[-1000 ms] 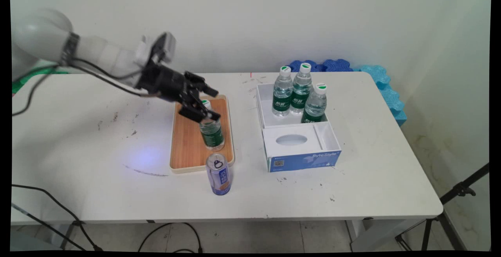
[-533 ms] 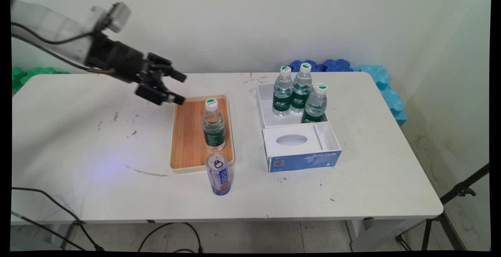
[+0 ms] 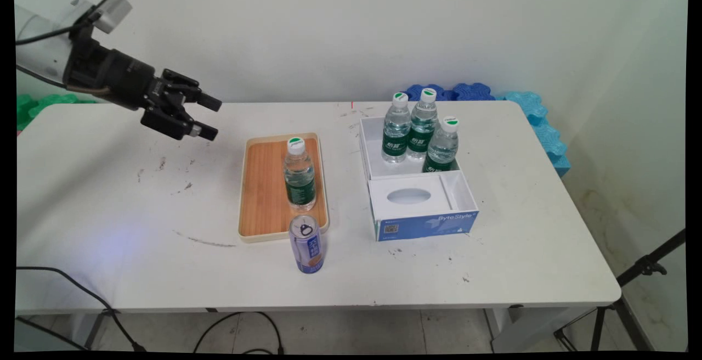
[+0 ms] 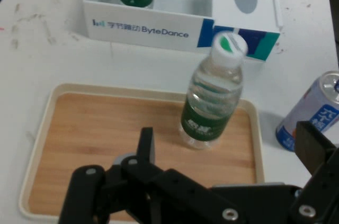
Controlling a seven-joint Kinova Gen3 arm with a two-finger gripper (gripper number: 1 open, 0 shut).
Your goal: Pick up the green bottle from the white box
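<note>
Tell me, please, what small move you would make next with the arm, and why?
I would probably hold the tool where it is, up and to the left of the wooden tray. It hangs open and empty, apart from everything. The water bottle stands upright on the tray, untouched, with the blue can on the table beside the tray's near edge, so nothing visible calls for a correction.

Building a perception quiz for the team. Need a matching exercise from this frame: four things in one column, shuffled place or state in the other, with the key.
Things:
1. single water bottle
2. blue can
3. three water bottles
4. tool

Places or states:
A. on the bare table, at the near end of the tray
B. open, empty, in the air over the table's left part
C. upright on the wooden tray
D. in the rear compartment of the white box

Pairs: 1-C, 2-A, 3-D, 4-B
</note>
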